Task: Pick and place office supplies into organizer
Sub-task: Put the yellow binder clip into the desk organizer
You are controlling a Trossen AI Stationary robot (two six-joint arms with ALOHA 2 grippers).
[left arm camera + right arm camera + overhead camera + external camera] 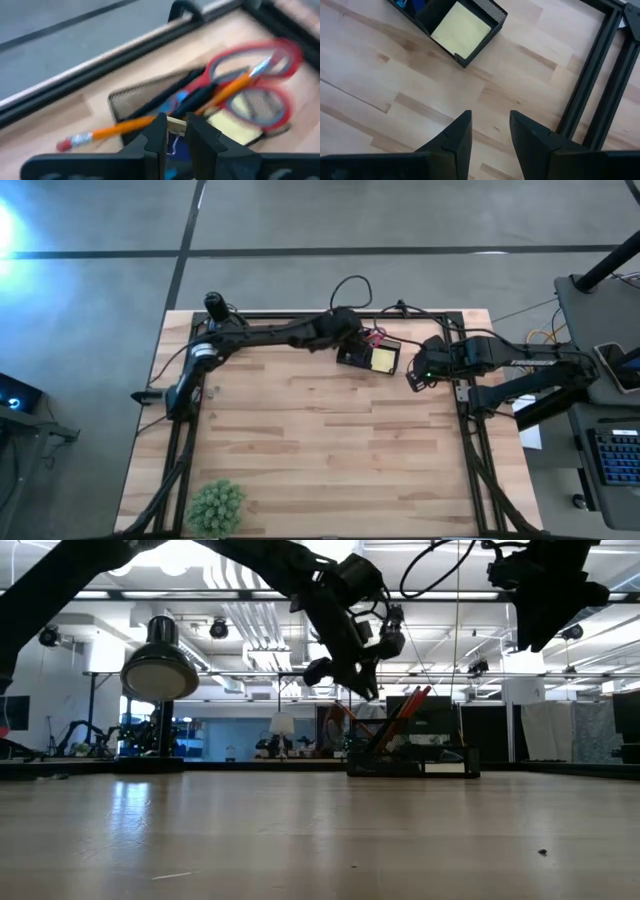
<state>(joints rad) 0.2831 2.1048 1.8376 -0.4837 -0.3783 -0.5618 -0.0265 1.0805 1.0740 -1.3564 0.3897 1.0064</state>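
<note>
The black mesh organizer [352, 358] [135, 97] stands at the table's far edge, right of centre. In it are red-handled scissors [260, 95], an orange pencil [120, 129] lying across its rim, a black pen [200, 97] and the yellow sticky-note pad [460, 30] [383, 360]. My left gripper [176, 135] [350, 332] hovers above the organizer, fingers nearly together with a small pale piece [176, 125] between the tips. My right gripper [490, 130] [412, 377] hangs open over bare table, just right of the organizer. My left gripper pinches a small pale piece [175, 125] between its two fingertips [159, 131], pointing down over the organizer. A thin wire loop [173, 146] shows just behind it. The piece is lifted clear. What it is cannot be told.
A small green plant [215, 505] stands at the near left corner. A black lamp-like object [213, 305] [158, 670] is at the far left corner. Black frame rails [465, 405] [600, 75] run along the table's sides. The middle of the wooden table [320, 440] is bare.
</note>
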